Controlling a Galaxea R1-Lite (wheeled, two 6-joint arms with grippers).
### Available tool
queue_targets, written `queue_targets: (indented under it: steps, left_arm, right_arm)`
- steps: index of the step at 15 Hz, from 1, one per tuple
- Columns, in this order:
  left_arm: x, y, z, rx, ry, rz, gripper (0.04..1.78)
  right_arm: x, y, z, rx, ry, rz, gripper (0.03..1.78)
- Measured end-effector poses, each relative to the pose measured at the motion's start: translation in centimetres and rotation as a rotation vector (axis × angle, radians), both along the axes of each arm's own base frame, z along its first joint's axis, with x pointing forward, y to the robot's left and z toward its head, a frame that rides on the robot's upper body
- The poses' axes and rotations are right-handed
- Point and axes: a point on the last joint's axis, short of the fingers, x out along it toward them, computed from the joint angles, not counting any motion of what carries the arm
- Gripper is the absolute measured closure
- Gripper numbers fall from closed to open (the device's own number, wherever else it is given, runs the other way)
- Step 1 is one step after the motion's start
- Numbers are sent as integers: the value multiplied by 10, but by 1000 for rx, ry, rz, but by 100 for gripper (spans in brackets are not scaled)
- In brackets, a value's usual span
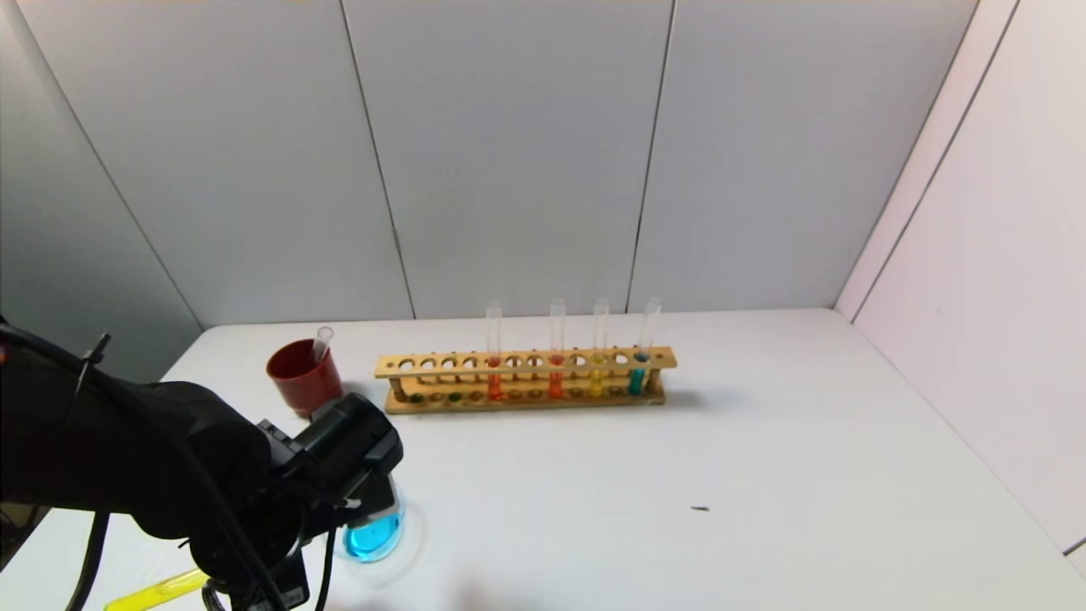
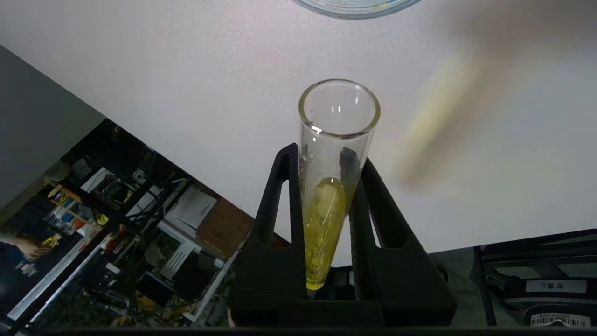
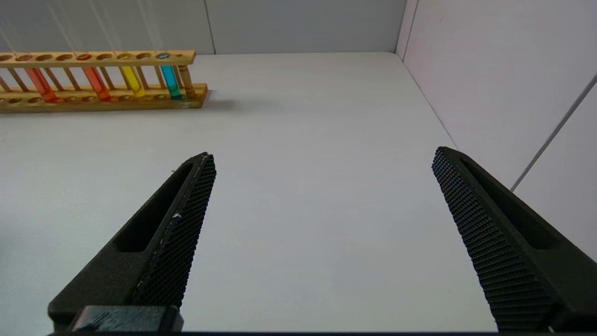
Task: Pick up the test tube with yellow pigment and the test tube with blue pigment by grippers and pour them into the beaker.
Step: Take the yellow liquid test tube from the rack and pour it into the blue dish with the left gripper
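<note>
My left gripper [image 2: 329,156] is shut on the test tube with yellow pigment [image 2: 326,210], with lime-yellow liquid in its round bottom and its open mouth facing the wrist camera. In the head view the tube [image 1: 157,591] lies nearly level at the bottom left, beside the left gripper [image 1: 254,577]. The beaker [image 1: 373,530] stands just right of it and holds blue liquid; its rim shows in the left wrist view [image 2: 354,7]. No tube with bright blue liquid is in view. My right gripper [image 3: 322,156] is open and empty above bare table.
A wooden rack [image 1: 526,380] at the table's middle back holds two orange-red tubes, a golden-yellow tube [image 1: 598,373] and a teal tube [image 1: 638,373]. A dark red cup [image 1: 304,373] left of the rack holds an empty tube [image 1: 322,344]. Walls close the back and right.
</note>
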Motion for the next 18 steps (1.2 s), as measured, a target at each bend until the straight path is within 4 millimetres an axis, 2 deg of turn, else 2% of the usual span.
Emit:
queue_targets:
  steps: [10,18]
  left_arm:
    - [23,-11,-13,32,45,16,151]
    - [30,-15,-16,100,106,16,151]
  right_arm:
    - [0,0,0,0,0,0,11]
    - [0,0,0,0,0,0,11]
